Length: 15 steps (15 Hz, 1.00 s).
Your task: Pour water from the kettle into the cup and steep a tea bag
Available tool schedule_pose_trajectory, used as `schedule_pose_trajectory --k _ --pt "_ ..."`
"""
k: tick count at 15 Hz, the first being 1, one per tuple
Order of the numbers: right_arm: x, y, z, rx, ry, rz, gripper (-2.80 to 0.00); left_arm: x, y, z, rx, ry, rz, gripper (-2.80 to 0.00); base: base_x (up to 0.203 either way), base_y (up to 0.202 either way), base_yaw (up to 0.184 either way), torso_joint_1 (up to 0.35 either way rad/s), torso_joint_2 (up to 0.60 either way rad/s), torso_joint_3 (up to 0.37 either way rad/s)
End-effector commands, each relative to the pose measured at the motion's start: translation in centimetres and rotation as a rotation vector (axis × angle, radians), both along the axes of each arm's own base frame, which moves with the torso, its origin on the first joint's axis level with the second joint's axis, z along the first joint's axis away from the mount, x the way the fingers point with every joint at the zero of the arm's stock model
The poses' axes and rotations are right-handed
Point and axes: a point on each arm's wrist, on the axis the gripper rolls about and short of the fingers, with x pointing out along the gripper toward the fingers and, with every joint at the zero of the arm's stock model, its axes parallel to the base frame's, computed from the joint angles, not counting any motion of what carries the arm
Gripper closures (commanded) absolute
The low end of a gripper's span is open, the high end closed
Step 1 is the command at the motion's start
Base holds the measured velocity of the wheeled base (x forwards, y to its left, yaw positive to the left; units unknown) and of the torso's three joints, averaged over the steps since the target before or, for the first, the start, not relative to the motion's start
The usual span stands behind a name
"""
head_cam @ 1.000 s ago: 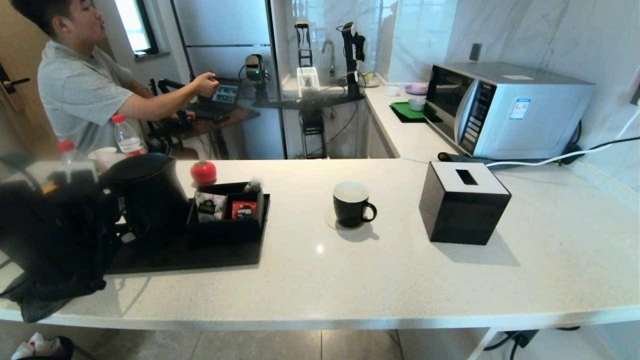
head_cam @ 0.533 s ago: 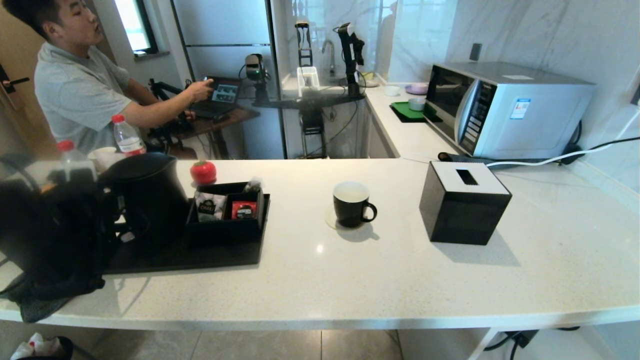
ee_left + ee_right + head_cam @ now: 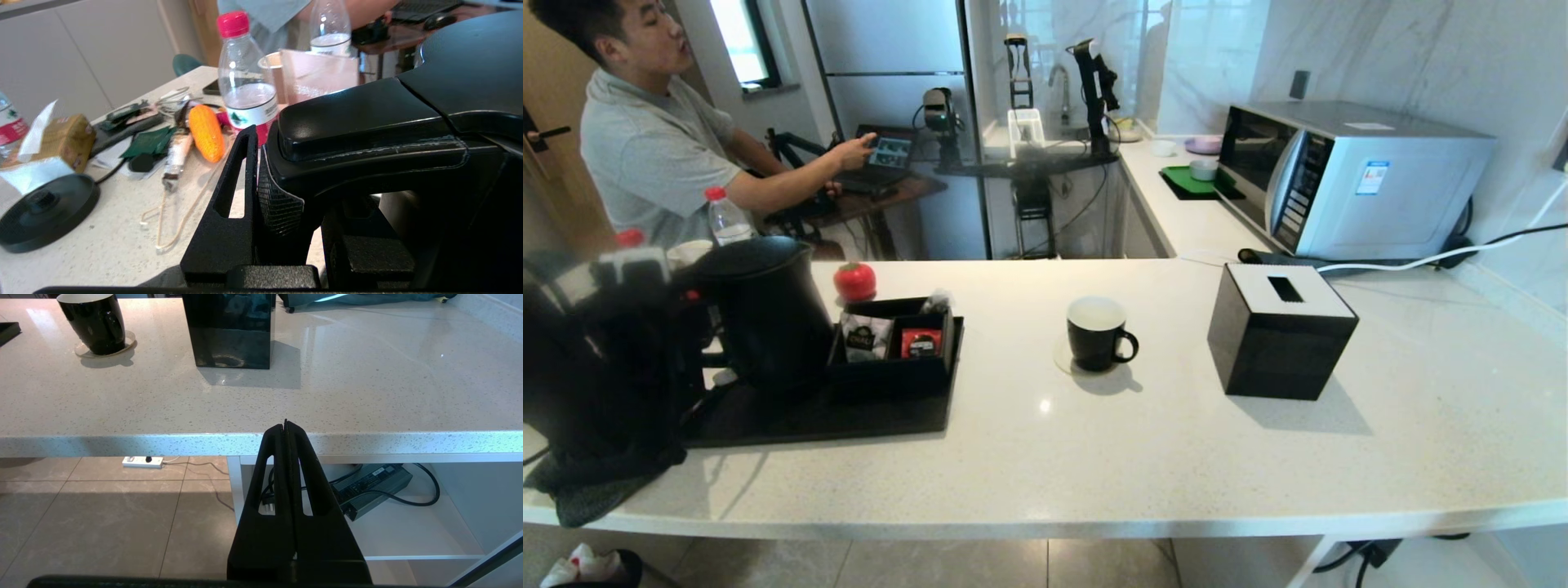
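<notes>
The large matte black kettle point(image 3: 768, 314) hangs slightly above the black tray point(image 3: 849, 418) at the counter's left. My left gripper point(image 3: 294, 192) is shut on its loop handle point(image 3: 367, 118); in the head view the arm point(image 3: 596, 367) hides the fingers. The black cup point(image 3: 1097, 332) with a white inside stands on a coaster mid-counter, handle to the right, also in the right wrist view as the cup point(image 3: 96, 324). A small pale pouch, apparently the tea bag point(image 3: 937, 301), peeks from the organiser box's back corner. My right gripper point(image 3: 285, 424) is shut and empty, parked just off the counter's front edge.
The organiser box point(image 3: 894, 367) holds a white sachet point(image 3: 864, 337) and a red sachet point(image 3: 921, 343). A black tissue box point(image 3: 1281, 331) stands right of the cup, a microwave point(image 3: 1347, 175) behind it. Water bottles point(image 3: 243, 81), clutter and a round black base point(image 3: 41, 208) lie left. A person point(image 3: 654, 139) sits behind.
The kettle has risen a little off the tray together with my left arm. The cup and the right gripper have not moved.
</notes>
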Motion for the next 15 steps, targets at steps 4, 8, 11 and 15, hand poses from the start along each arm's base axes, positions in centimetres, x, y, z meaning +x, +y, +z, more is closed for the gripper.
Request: schedule_pose_trajectory --k 4,8,11,15 --pt "0.0 0.0 0.0 0.0 0.001 0.0 0.0 -0.7 -0.2 2.3 0.01 -0.108 -0.013 0.0 0.0 0.0 0.0 0.0 0.0 0.0" --pt "0.0 0.0 0.0 0.0 0.001 0.0 0.0 -1.3 -0.3 3.5 0.024 -0.136 -0.047 0.0 0.0 0.0 0.0 0.0 0.0 0.0" --pt "0.0 0.0 0.0 0.0 0.001 0.0 0.0 -1.8 -0.5 4.1 0.028 -0.146 -0.049 0.0 0.0 0.0 0.0 0.0 0.0 0.0" --pt "0.0 0.0 0.0 0.0 0.001 0.0 0.0 -2.7 -1.2 5.4 0.024 -0.145 -0.063 0.0 0.0 0.0 0.0 0.0 0.0 0.0"
